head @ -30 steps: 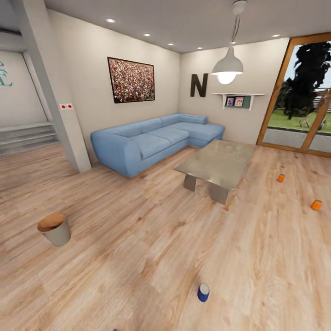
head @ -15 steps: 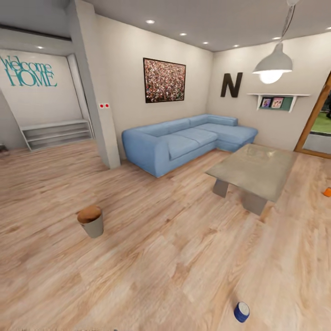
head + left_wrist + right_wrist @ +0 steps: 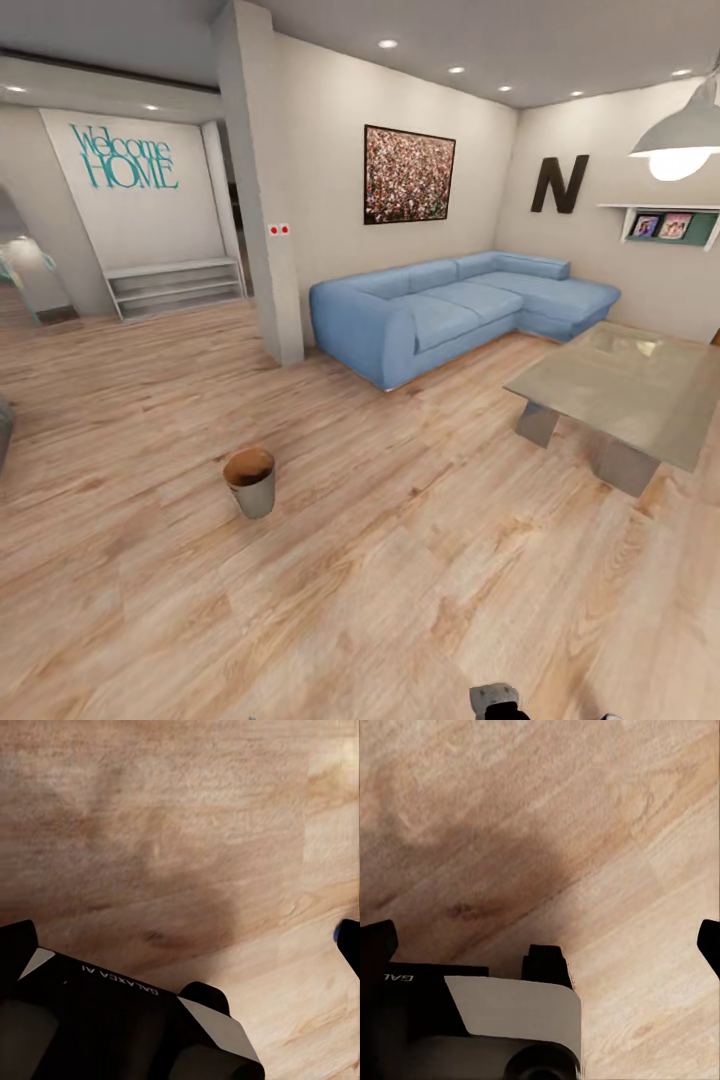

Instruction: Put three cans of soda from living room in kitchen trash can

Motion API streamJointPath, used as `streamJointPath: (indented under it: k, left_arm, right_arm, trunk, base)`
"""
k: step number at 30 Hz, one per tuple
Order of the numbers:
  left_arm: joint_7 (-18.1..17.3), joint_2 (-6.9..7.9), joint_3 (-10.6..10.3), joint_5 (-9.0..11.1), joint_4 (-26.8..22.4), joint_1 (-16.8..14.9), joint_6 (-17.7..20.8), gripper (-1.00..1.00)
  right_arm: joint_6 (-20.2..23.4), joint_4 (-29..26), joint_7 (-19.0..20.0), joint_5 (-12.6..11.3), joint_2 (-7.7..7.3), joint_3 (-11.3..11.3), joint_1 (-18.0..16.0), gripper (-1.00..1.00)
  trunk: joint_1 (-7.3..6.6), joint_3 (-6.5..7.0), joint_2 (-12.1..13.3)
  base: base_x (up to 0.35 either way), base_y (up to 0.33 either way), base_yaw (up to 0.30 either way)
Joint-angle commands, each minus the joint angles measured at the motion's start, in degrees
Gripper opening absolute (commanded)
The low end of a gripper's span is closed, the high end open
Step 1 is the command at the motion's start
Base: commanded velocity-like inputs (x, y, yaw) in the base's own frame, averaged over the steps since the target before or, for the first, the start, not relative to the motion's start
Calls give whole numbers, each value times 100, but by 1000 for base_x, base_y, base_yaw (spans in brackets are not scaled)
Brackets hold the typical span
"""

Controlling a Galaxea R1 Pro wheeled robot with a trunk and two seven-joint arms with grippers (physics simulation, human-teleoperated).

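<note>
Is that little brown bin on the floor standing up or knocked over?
Standing upright: the trash can rests on its narrow base on the wood floor, round rim facing up. Whether anything lies inside, cannot tell.

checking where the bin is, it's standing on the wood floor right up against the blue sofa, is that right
Not quite. In the head view the bin does stand on the wood floor, but well apart from the blue sofa, out in the open with bare planks between them.

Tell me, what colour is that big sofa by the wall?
The sofa is light blue all over, plain with no pattern; the head view shows it best.
</note>
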Motion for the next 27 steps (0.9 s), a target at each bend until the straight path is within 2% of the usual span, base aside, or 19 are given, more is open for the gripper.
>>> streamJointPath:
  k: [1, 18, 21, 23, 27]
  left_arm:
    - [3, 0, 0, -4, 1, 0, 0, 100]
    - [21, 0, -7, -4, 4, 0, -1, 100]
    - [22, 0, -9, -3, 3, 0, -1, 100]
    - [22, 0, -8, -2, 2, 0, -1, 100]
    - [30, 0, -9, -3, 1, 0, -1, 100]
  right_arm:
    - [15, -7, 0, -2, -1, 0, 0, 100]
    - [64, -13, 58, 21, -43, 52, -19, 100]
    - [63, -12, 195, 31, -54, 57, -26, 100]
    - [67, -18, 423, 62, -52, 67, -30, 100]
    - [88, -19, 518, 82, -48, 78, -33, 100]
  trunk:
    - [0, 0, 0]
    - [0, 0, 0]
    - [0, 0, 0]
    - [0, 0, 0]
    - [0, 0, 0]
  base:
    - [269, 257, 11]
    - [303, 185, 1]
    - [316, 148, 0]
    - [316, 147, 0]
    - [316, 146, 0]
